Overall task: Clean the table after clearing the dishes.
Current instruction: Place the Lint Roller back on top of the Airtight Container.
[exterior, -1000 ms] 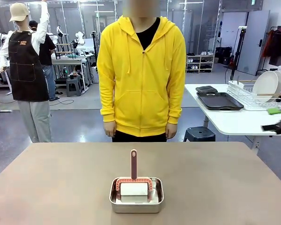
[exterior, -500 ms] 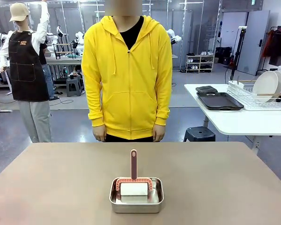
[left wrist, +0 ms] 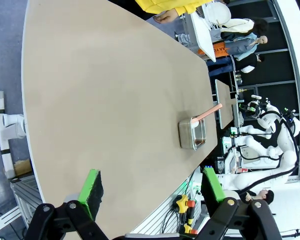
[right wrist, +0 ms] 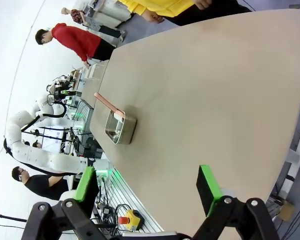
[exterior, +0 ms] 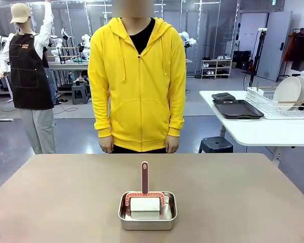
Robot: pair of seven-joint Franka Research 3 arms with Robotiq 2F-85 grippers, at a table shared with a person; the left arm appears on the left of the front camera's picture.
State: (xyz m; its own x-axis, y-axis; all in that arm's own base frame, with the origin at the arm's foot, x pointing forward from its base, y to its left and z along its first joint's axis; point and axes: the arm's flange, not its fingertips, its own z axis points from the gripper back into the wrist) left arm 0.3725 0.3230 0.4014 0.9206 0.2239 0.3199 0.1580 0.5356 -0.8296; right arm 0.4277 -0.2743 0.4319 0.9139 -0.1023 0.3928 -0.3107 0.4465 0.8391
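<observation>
Left gripper [left wrist: 150,187] is hanging wide open over the table's near edge, green pads apart, gripping nothing. Right gripper [right wrist: 152,187] is doing the same on its side: jaws spread full, empty, looking across the tabletop.

Both wrist views are showing the steel pan [left wrist: 192,135] well away from either gripper, sitting on the table [exterior: 66,192] near the robot's edge, roughly centred. In the front view the pan is holding a scrubber-type tool [exterior: 144,195]: white block inside a reddish frame, with a long handle sticking up toward the person. Exact type of tool is hard to tell.

The tabletop is otherwise looking bare. The dishes are sitting off on the white side table [exterior: 253,131]: white plates [exterior: 289,93] standing in a wire rack [exterior: 273,106], dark trays [exterior: 235,109] lying flat beside it. No cutlery that I can make out.

The person in the yellow hoodie [exterior: 137,81] is standing at the far side, arms down, hands off the table.

Judging by this, clearing looks done and the wiping step is just starting. Next move probably calls for one arm reaching in to the pan, closing on the upright handle, lifting the tool clear of the pan rim, then sweeping it over the surface.
</observation>
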